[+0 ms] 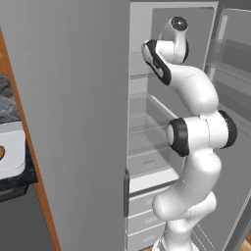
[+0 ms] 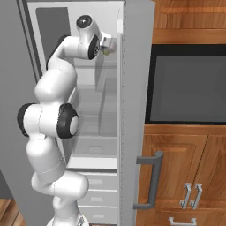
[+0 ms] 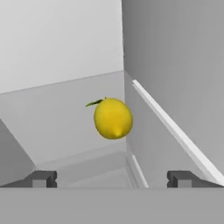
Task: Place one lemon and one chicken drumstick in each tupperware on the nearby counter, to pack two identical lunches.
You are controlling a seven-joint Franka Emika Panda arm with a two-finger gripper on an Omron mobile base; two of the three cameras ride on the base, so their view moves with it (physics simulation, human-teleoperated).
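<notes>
I see the arm (image 1: 196, 147) rising from the lower right of the frame and bending up into the open fridge (image 1: 147, 122), its wrist near the top shelf. The fridge's grey door fills the middle. At the left edge a pale tray (image 1: 11, 152) sits on the black counter (image 1: 19, 184).
</notes>
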